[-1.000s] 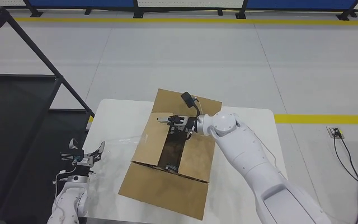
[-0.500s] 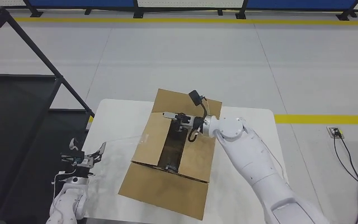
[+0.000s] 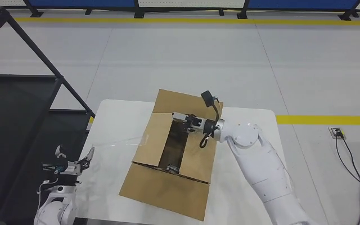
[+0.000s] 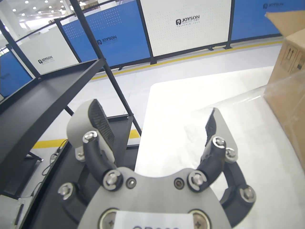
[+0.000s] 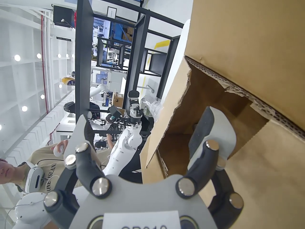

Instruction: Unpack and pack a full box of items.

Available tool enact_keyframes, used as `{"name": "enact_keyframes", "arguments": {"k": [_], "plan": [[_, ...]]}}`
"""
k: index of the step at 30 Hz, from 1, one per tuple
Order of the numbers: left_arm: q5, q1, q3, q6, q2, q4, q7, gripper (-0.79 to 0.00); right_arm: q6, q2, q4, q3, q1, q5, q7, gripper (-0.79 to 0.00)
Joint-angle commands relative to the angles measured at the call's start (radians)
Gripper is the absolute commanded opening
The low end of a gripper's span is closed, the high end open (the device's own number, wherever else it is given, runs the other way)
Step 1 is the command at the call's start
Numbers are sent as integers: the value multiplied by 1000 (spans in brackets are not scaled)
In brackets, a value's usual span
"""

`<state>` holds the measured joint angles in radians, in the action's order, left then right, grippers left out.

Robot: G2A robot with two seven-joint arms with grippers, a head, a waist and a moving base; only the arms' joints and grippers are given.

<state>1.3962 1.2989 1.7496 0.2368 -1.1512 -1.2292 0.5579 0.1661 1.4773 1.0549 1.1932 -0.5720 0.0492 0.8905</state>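
Box (image 3: 196, 162) is sitting with its flaps spread open on the white table (image 3: 112, 188). The right gripper (image 3: 180, 117) is hanging over the far end of the box's opening, its fingers standing apart and carrying nothing. The left gripper (image 3: 73, 153) is hovering well apart from the box, off its left side, likewise spread and empty. A clear plastic film (image 3: 121, 140) is lying just beside the box's left flap. Only that film is lying outside the box, and a dark grey item is showing inside, at the near end of the opening. Unpacking is therefore looking barely begun, with the repacking all left to do.
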Motion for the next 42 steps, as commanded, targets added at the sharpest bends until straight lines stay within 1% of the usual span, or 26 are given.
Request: {"name": "enact_keyframes", "arguments": {"k": [1,4,6,8,14,23,26,32,37,40,41,42], "plan": [[0,27,34,11,6,-37,-4,0,-5,-8,42,18,-26,2,2,0],[-7,42,68,-15,10,-55,-22,0,-12,-18,87,37,-55,2,9,0],[12,39,88,-62,13,-51,-35,0,-14,-23,107,45,-70,2,11,0],[11,34,94,-79,14,-42,-35,0,-17,-27,121,52,-80,0,12,0],[-4,41,123,-94,17,-38,-28,0,-20,-36,135,59,-93,-8,11,0],[-22,45,130,-71,19,-38,-25,0,-26,-43,135,49,-89,-21,9,0],[-49,65,130,11,21,-62,-26,0,-26,-46,135,48,-88,-26,7,0],[-23,135,95,168,26,-159,-33,0,-20,-52,137,53,-89,-40,-1,0],[64,180,80,336,40,-213,-63,0,-1,-61,127,81,-101,-75,-1,0],[151,210,86,486,58,-235,-99,0,14,-65,119,86,-108,-91,10,0],[188,217,93,521,64,-241,-109,0,16,-66,114,86,-108,-94,11,0],[222,223,100,530,69,-246,-112,0,17,-67,109,86,-107,-97,11,0]]}}
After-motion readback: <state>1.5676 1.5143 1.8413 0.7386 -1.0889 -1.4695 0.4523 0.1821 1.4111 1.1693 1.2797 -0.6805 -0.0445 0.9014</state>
